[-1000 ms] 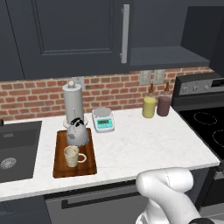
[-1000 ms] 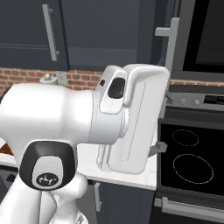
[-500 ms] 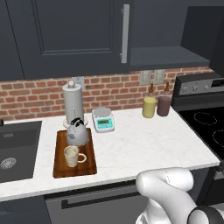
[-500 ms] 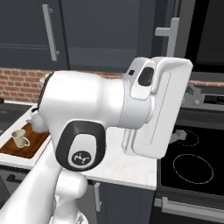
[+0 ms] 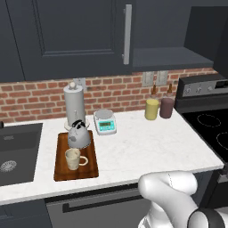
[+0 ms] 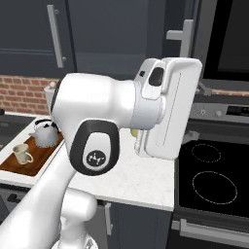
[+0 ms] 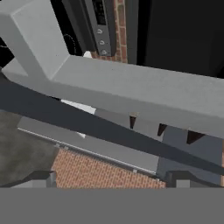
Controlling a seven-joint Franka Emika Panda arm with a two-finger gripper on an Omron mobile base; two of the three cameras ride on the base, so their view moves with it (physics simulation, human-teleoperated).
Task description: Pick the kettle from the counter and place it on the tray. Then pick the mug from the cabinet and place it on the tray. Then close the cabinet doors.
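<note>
- Since the earlier frame the arm has swung further right across the right base view, uncovering the tray and what it carries; nothing on the counter has shifted.
- The tray lies left on the counter, beside the sink.
- The kettle sits at the tray's back, the mug in front of it.
- The left cabinet door is shut.
- The gripper has its fingers spread wide and empty, close to a grey bar, probably a door handle.
</note>
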